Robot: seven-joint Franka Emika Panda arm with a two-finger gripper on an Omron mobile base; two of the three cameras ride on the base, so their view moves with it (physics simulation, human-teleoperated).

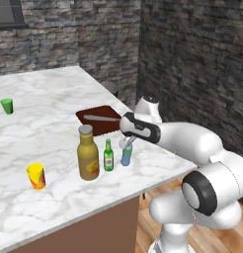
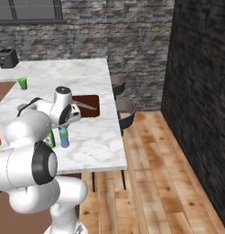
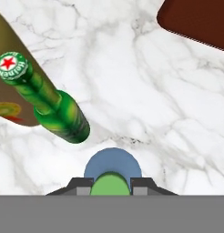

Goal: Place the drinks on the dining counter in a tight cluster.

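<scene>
Pale-blue bottle: the small blue bottle [image 1: 126, 156] is held tilted at the marble counter [image 1: 49, 133] near its front right corner, directly under the gripper [image 1: 127, 144].
Gripper state: the two fingers are pressed in on the top of the blue bottle, one on each side of its green cap, as the hand view shows.
Key relation: the blue bottle lies below the tilted hand, its long axis off vertical and in line with the gripper's approach; any release or lift should run along that same line.
Green bottle: the slim green bottle [image 1: 108, 156] stands upright just beside the blue one, on the side away from the counter's right edge, apart by a narrow gap.
Amber bottle: the big amber bottle [image 1: 88, 154] with a grey cap stands just beyond the green one, so the three form a close row.
Judgement: the cluster looks nearly complete; what seems left is to set the blue bottle upright and let go without nudging the green bottle.
Further out: a dark brown board [image 1: 100, 119] lies behind the bottles, a yellow cup [image 1: 36, 176] nearer the front, a green cup [image 1: 7, 105] far back.
Hand view: it gives the red-star cap of the green bottle [image 3: 48, 98] and the grip from above.
Right base view: the arm covers most of the green bottle; two stools [image 2: 124, 114] show past the counter.
</scene>
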